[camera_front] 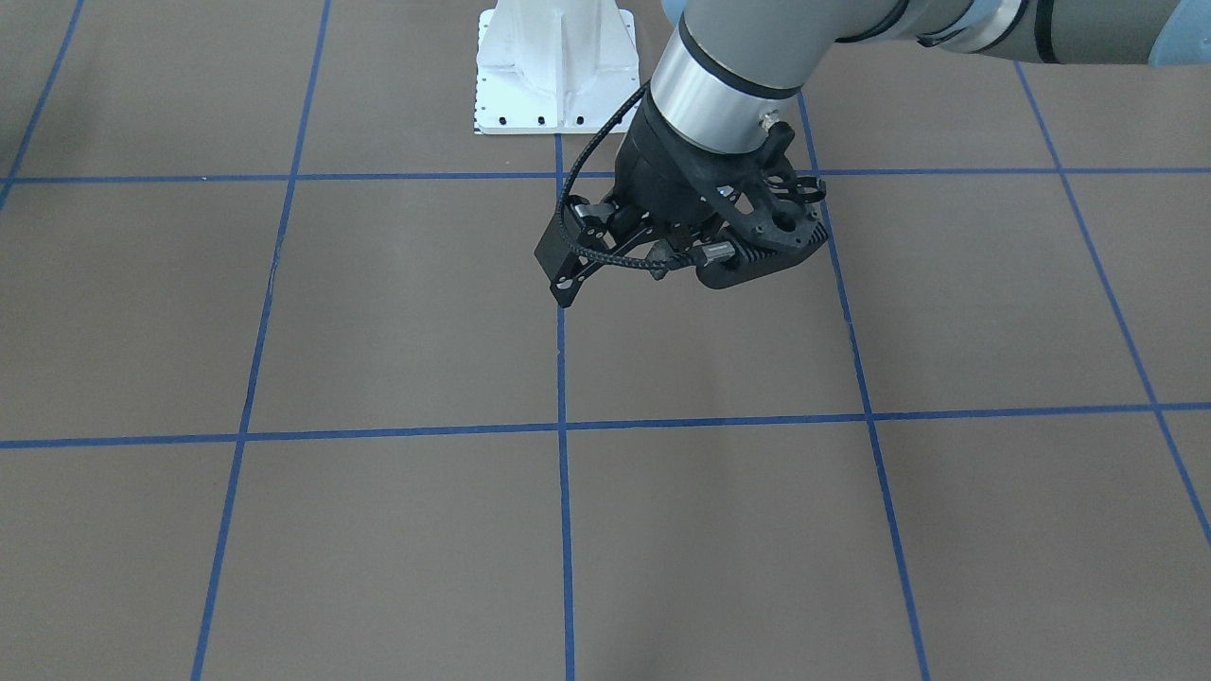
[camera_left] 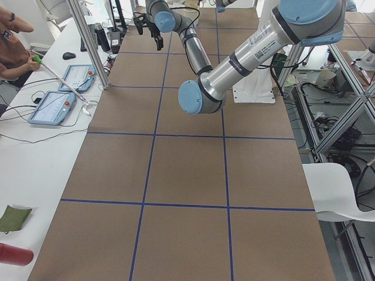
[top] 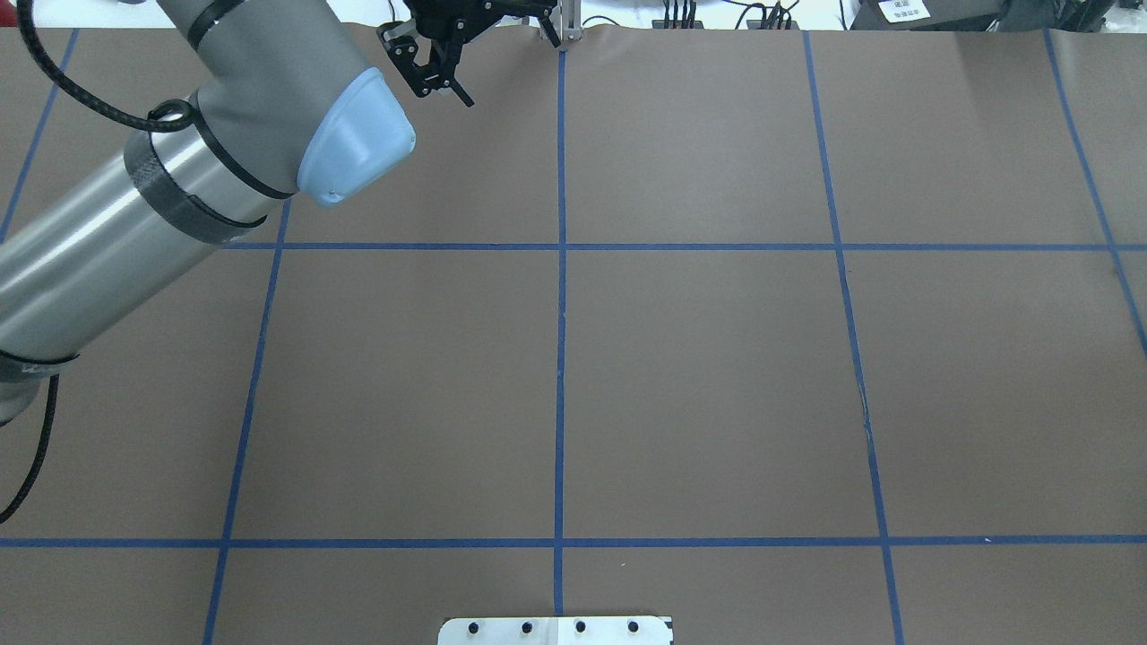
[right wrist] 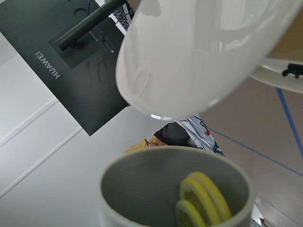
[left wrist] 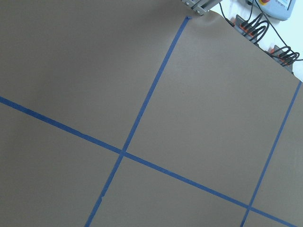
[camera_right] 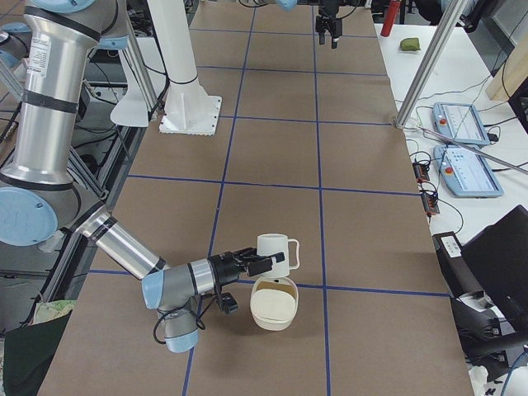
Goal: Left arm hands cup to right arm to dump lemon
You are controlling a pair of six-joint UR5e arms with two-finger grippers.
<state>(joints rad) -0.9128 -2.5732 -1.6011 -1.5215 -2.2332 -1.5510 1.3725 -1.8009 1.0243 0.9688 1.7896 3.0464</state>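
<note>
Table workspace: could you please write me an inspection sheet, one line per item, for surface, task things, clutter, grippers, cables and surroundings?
Surface: brown table cover with a blue tape grid.
Job's things: cream-white mug upright at the right gripper, beside a cream bowl; yellow lemon slices inside the mug.
Clutter: red cylinder and green cloth on the side bench.
Grippers: left gripper open and empty, at the far table edge; right one closed on the mug.
Cables: braided black cable hangs along the left arm.
Surroundings: person, two tablets, white chair.
</note>
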